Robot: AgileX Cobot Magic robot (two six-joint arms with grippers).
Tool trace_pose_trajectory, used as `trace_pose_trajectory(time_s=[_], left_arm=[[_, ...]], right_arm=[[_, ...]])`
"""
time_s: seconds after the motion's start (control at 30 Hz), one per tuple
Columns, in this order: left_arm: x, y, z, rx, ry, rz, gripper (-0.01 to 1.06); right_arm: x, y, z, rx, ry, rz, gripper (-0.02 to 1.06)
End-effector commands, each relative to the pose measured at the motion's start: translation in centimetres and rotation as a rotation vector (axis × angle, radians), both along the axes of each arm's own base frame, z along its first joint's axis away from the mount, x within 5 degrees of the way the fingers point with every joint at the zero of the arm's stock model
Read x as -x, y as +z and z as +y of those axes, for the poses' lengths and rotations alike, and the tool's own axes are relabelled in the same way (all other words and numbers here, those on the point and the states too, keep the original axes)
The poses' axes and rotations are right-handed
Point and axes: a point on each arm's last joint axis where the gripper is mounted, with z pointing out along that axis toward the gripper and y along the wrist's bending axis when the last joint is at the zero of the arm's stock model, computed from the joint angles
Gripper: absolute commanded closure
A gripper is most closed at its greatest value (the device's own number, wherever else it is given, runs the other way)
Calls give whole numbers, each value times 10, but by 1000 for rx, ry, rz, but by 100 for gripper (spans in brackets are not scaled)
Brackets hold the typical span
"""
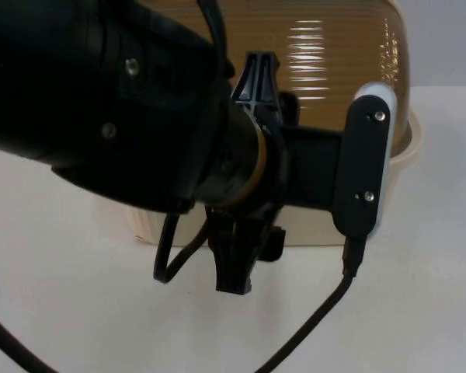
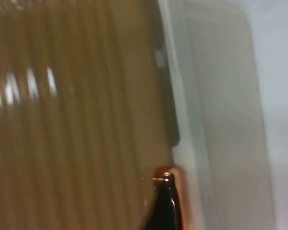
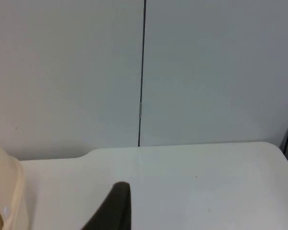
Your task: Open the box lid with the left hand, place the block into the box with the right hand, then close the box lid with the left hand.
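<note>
The left arm (image 1: pixel 116 101) reaches across the top view, large and black, covering much of the box (image 1: pixel 400 155); the box is cream-coloured with a brown, ribbed, translucent lid (image 1: pixel 326 47), and it stands on the white table (image 1: pixel 419 295) toward the far edge, close to the grey partition wall (image 1: pixel 450 39); the lid lies down over the cream base, its rounded corner showing to the right of the arm; the left gripper (image 1: pixel 237 264) points down at the front wall of the box, its black fingers hanging just in front of that wall well above the table surface; whether those fingers are apart or together cannot be told, since the arm hides most of them; in the left wrist view the ribbed brown lid (image 2: pixel 77 120) is very close, with bright streaks of reflected light on it, and beside it runs the pale rim of the box (image 2: pixel 216 120); one black fingertip (image 2: pixel 164 206) stands right against the lid's edge where brown meets cream; the right wrist view looks over the bare white table (image 3: pixel 206 187) to the partition wall (image 3: pixel 206 72), which has a dark vertical seam, with a cream corner of the box (image 3: pixel 7 191) near its own dark fingertip (image 3: pixel 116 208); the right gripper's finger state cannot be told.
</note>
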Motion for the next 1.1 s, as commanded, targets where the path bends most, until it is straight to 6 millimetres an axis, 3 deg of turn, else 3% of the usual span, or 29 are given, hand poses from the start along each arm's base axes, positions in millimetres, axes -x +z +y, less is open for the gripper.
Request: trace_pose_trajectory(time_s=[0.0,0.1,0.13,0.2,0.27,0.63,1.07], left_arm=[[1,0,0,10,12,0,53],[1,1,-1,3,-4,-11,80],[1,1,-1,3,-4,-11,80],[1,0,-1,10,0,-7,96],[-2,0,1,19,8,-2,105],[-30,8,16,116,113,31,105],[-34,9,15,122,122,36,105]], right_arm=[[2,1,-1,1,-6,-4,0],[2,1,-1,0,-5,-5,0],[2,1,-1,0,-5,-5,0],[2,1,-1,0,-5,-5,0],[2,1,-1,0,-5,-5,0],[2,1,-1,0,-5,-5,0],[2,2,-1,-4,-6,-7,0]])
